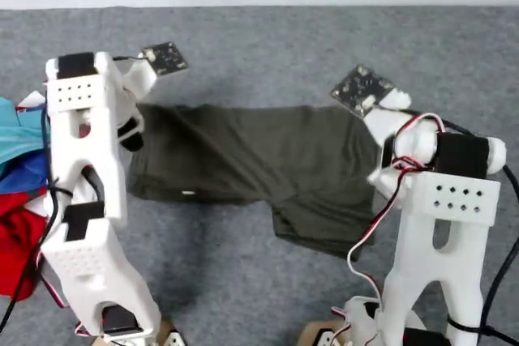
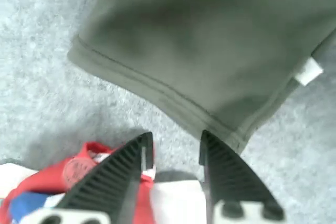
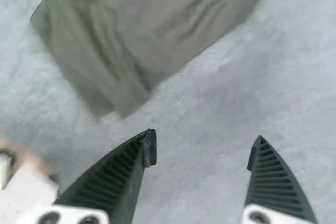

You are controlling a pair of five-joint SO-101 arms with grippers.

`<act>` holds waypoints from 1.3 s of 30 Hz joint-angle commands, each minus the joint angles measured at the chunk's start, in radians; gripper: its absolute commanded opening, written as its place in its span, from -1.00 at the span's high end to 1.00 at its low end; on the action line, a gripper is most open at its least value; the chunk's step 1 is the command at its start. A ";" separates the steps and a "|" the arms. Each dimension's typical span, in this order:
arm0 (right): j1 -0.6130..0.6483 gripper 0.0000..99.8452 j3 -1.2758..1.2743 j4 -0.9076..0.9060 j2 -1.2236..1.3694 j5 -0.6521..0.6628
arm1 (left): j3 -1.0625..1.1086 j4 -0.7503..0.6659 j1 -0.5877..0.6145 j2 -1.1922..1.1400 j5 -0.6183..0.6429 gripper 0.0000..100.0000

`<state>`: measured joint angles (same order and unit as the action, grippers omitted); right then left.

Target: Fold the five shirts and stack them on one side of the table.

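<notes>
Well, over at the nine o'clock edge of the grey tabletop (image 1: 324,46) sits a rumpled pile of shirts (image 1: 20,192), red lowest, blue and teal above it, with a bit of white showing. Right beside it stands the left arm (image 1: 81,160), leaning in over the nearest end of the olive shirt (image 1: 259,160). The left pincer (image 2: 176,145) hangs by the shirt's hemmed edge with its fingers parted a little and nothing between them. From its own camera, the red shirt (image 2: 79,169) of the pile lies under the fingers, and the olive hem runs just past the tips.

The olive shirt is the one spread out. It lies flat and wrinkled across the middle of the tabletop from about nine o'clock to three o'clock, with one part hanging down toward five o'clock. A small white tag (image 1: 188,194) shows on its edge toward seven o'clock.

At three o'clock the right arm (image 1: 438,200) stands beside the shirt's other end. The right pincer (image 3: 202,153) is spread wide and holds nothing. It hangs over bare tabletop, with the shirt's bunched corner just beyond its fingertips and apart from them.
</notes>
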<state>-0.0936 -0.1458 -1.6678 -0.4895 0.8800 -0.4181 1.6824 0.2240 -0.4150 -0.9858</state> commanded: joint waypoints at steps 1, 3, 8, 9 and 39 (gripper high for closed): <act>-0.008 0.59 0.057 0.162 0.031 -0.046 | -0.038 0.003 0.023 0.068 -0.038 0.72; -0.008 0.74 0.057 0.277 0.104 -0.091 | -0.050 -0.025 0.017 0.060 -0.031 0.81; 0.041 0.96 0.060 0.550 0.331 -0.204 | -0.050 -0.204 -0.038 -0.028 0.302 0.99; 0.056 0.96 0.060 0.595 0.375 -0.226 | -0.053 -0.236 -0.049 -0.055 0.396 0.99; 0.024 0.98 1.059 0.435 1.322 -0.229 | -0.920 0.031 -0.081 -0.666 0.647 0.99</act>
<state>-0.0660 0.7902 -1.1646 0.8654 0.6391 -1.1914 1.6210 0.1442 -1.1009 -0.3445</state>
